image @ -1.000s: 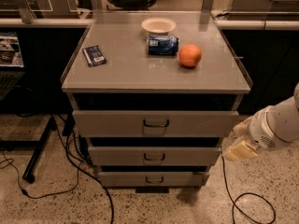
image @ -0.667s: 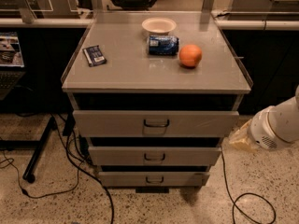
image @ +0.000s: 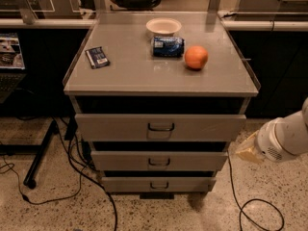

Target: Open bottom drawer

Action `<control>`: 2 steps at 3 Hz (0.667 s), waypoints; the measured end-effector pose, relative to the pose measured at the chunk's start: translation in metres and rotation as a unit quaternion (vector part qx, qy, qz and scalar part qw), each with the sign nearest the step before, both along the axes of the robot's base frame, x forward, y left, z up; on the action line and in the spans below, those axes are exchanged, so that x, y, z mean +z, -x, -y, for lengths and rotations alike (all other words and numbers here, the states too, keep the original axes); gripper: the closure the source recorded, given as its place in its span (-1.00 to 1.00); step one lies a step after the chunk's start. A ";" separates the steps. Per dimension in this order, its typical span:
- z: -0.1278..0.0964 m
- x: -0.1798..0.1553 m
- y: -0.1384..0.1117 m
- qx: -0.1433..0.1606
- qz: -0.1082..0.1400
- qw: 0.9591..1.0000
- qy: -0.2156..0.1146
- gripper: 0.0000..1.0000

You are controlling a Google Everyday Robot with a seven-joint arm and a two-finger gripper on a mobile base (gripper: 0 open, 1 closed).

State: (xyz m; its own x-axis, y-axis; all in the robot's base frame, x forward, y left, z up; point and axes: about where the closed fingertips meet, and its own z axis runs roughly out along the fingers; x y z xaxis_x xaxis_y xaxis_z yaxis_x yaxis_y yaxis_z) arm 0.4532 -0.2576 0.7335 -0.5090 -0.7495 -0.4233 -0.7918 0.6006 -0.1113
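Observation:
The bottom drawer (image: 159,184) is the narrowest grey front at the foot of the cabinet, with a small dark loop handle (image: 159,185) at its centre. It sits flush below the mid-sized drawer (image: 159,160) and the widest top drawer (image: 160,127). My gripper (image: 246,151) is at the right of the cabinet, level with the middle drawer, on the end of the white arm (image: 284,137). It is apart from the drawer fronts and well right of and above the bottom handle.
On the cabinet top (image: 130,76) lie a white bowl (image: 163,26), a blue can (image: 168,46) on its side, an orange (image: 196,57) and a small dark packet (image: 97,57). Black cables (image: 86,177) and a stand leg (image: 41,153) lie on the floor at left; another cable (image: 250,208) at right.
The gripper has shifted slightly down and towards the cabinet's right side. The drawers have not moved.

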 end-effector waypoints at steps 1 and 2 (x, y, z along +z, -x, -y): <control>0.022 -0.049 0.003 -0.060 0.004 0.998 -0.024 1.00; 0.028 -0.087 0.006 -0.105 0.018 0.994 -0.033 1.00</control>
